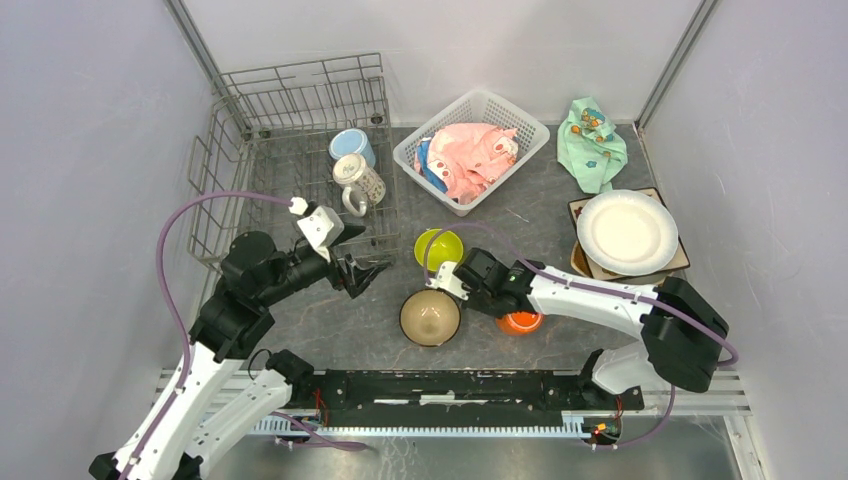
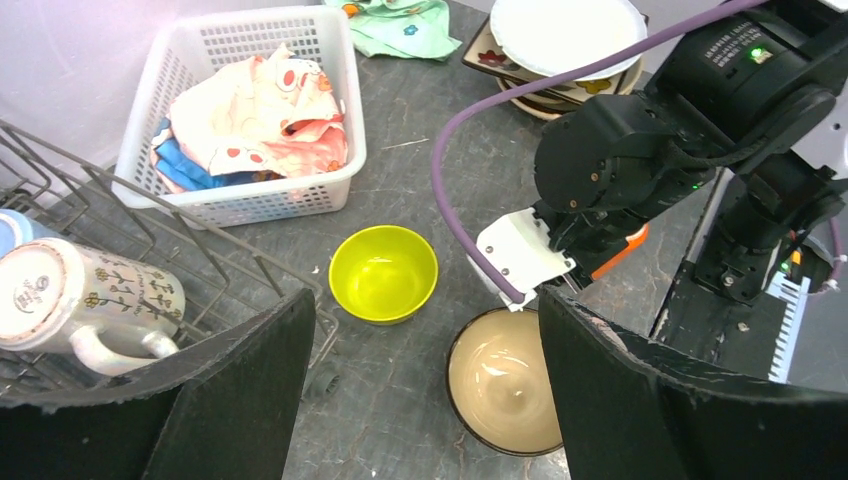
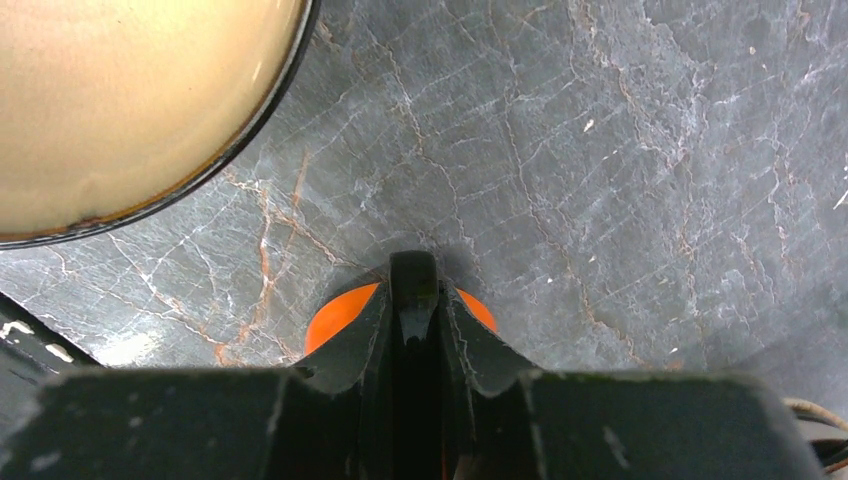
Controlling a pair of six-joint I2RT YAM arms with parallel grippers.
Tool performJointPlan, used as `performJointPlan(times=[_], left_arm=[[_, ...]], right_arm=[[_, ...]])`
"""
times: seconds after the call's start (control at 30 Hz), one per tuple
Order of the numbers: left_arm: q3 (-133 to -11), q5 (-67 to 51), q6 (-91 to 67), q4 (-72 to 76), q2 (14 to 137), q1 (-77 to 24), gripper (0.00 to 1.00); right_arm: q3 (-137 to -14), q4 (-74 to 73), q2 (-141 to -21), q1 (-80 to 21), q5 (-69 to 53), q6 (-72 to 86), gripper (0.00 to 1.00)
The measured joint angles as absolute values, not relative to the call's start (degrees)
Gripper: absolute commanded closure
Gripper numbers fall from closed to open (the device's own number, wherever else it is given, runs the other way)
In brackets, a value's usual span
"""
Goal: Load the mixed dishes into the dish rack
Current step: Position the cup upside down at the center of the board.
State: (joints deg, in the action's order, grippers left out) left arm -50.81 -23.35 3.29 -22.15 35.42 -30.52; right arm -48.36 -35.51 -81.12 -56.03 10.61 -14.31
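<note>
One patterned mug (image 1: 358,180) lying sideways, handle nearward

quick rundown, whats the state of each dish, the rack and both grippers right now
left gripper: jaws open, empty
right gripper: jaws closed on the orange mug
orange mug: gripped, low at the table
tan bowl: upright on table, empty
lime-green bowl: upright on table, empty
white patterned mug: on its side in the dish rack
light-blue mug: in the rack
dish rack: holds two mugs
white plate: topping the other plates
</note>
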Motion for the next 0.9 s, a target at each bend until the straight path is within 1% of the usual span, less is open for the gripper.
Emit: performJointPlan(times=[0.13,0.3,0.53,0.6,0.73,0.9], left_arm=[[-49.7,-24.7,3.3,-21.8,34.9,-30.5,0.13],[-49.4,-25.9,3.3,-21.7,35.2,-30.5,0.13],[-49.4,-26.1,3.4,-21.8,36.0,-30.5,0.13],[-49.5,-26.1,3.5,-21.8,36.1,-30.5,0.13],[-49.9,-26.1,4.0,-22.0,36.1,-30.5,0.12],[-50.6,-27.7,4.1,-22.4,37.6,-30.5,0.14]], right_arm=[[-47.9,-34.5,-81.2,-56.1,9.6,-14.9,0.79],[-47.5,-33.6,-81.5,-56.1,8.7,-15.9,0.72],[-45.9,-30.5,-81.5,-56.1,5.9,-16.5,0.7],[-45.8,-30.2,-81.5,-56.1,5.2,-16.6,0.66],[-45.7,-29.6,-81.0,-56.1,4.4,-16.5,0.53],[-46.2,-29.6,-75.8,-56.1,3.0,-15.6,0.42]])
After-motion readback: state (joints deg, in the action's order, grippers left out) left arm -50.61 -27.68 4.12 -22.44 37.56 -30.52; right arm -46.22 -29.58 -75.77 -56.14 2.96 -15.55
